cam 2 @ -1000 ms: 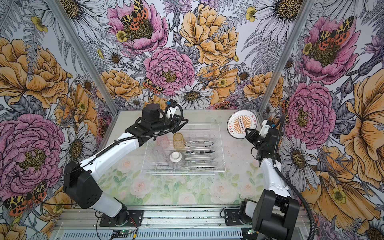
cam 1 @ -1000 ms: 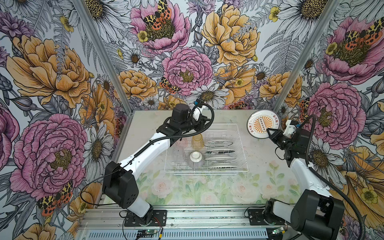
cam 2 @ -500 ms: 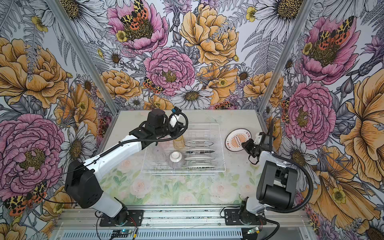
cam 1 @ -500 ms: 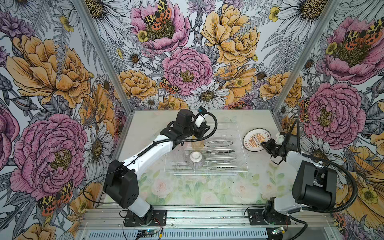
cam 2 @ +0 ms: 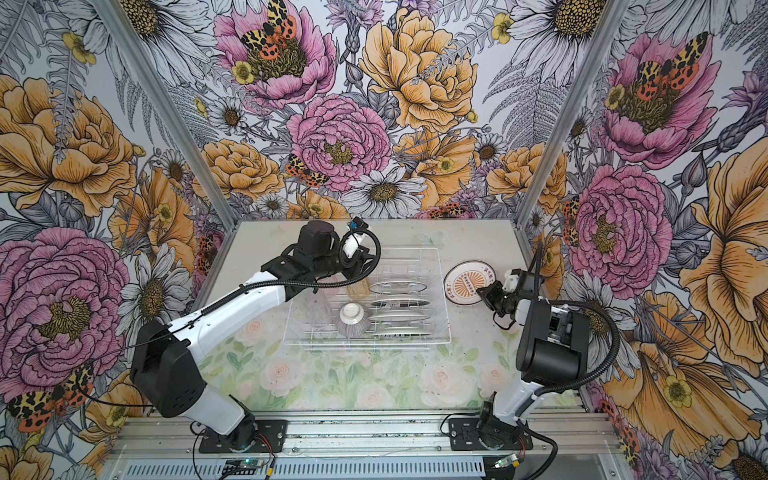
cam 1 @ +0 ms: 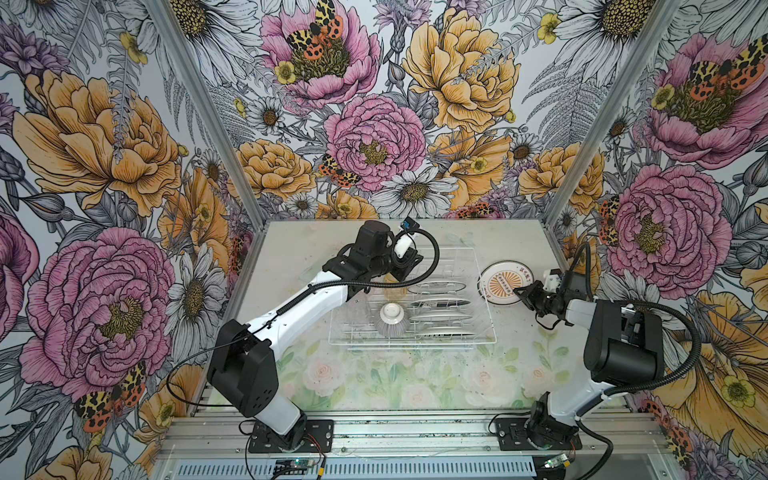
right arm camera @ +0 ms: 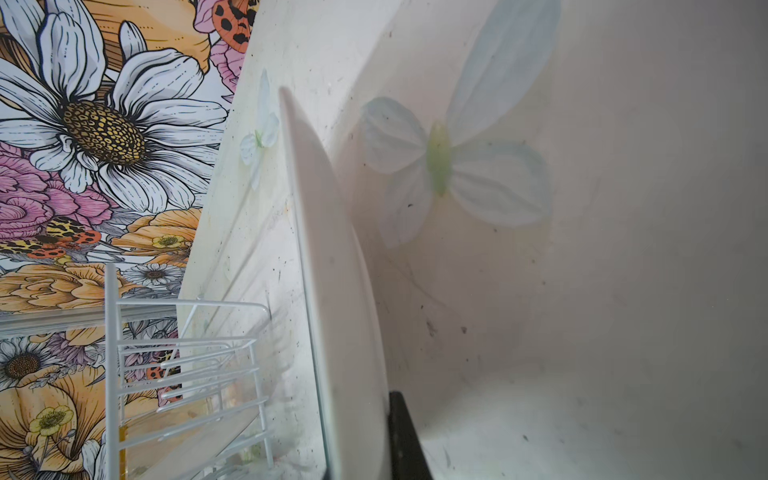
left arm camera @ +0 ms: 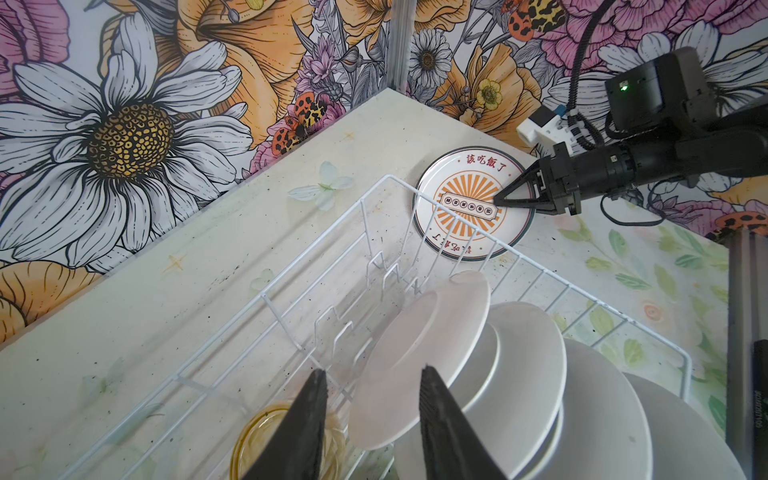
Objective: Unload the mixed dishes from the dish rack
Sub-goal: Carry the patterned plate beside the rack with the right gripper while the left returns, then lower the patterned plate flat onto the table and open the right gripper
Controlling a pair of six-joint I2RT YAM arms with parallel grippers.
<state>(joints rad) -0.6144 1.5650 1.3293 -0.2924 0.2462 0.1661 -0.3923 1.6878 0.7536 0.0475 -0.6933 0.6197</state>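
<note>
Your plate [cam 1: 500, 282] lies face up just outside the dish rack [cam 1: 415, 343] at its 3 o'clock, and your right hand [cam 1: 517, 291] is clamped on its 4 o'clock rim; bench [cam 1: 374, 386] contact is unclear. Inside stand four racked plates [cam 1: 440, 301], an upturned bowl [cam 1: 392, 320] and an amber tumbler [left arm camera: 257, 440]. Your left hand [left arm camera: 372, 374] hangs above that tumbler, fingers [left arm camera: 307, 415] apart.

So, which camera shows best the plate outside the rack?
The left wrist view: the plate shows its printed face, large, with the right gripper closed on it. Both top views show it small. The right wrist view shows it only edge-on.
</note>
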